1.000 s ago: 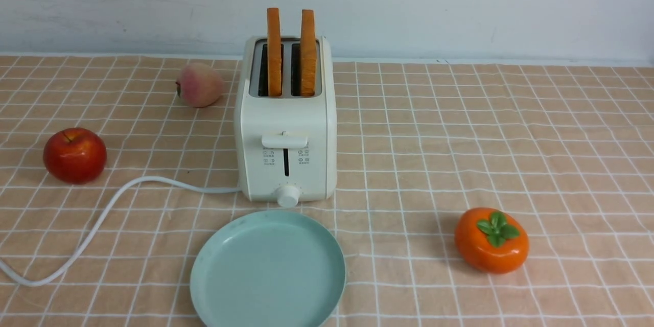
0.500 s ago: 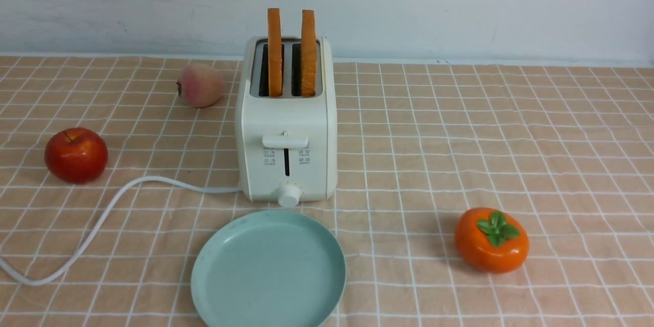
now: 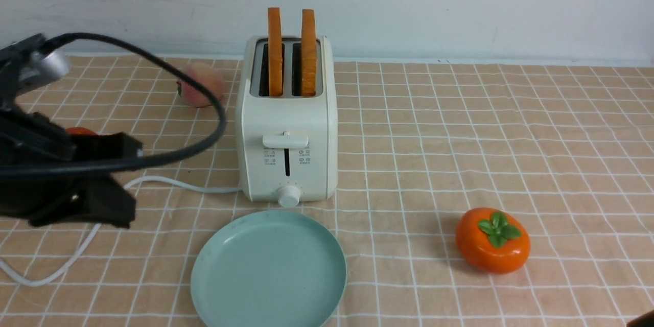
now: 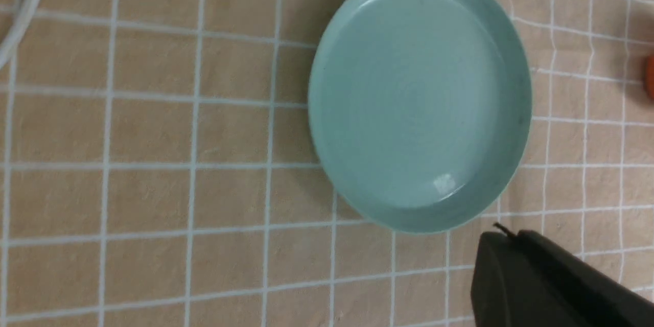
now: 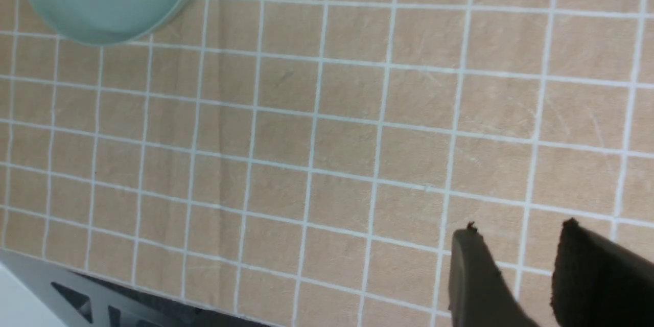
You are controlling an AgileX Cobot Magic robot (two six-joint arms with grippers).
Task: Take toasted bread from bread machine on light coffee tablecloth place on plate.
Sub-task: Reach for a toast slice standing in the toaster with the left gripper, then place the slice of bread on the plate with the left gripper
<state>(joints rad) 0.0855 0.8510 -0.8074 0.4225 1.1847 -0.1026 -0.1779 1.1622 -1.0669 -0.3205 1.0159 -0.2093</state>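
Two slices of toasted bread (image 3: pixel 275 46) stand upright in the slots of the bread machine (image 3: pixel 311 122), upper centre of the front view. The plate (image 3: pixel 268 271) lies just below it, at bottom centre, on the tablecloth (image 3: pixel 460 127). My left gripper (image 4: pixel 498 240), lower right of its wrist view near the plate's rim, has its fingers pressed together, holding nothing. My right gripper (image 5: pixel 518 230), lower right of its own view, keeps a narrow gap between its fingers, over cloth.
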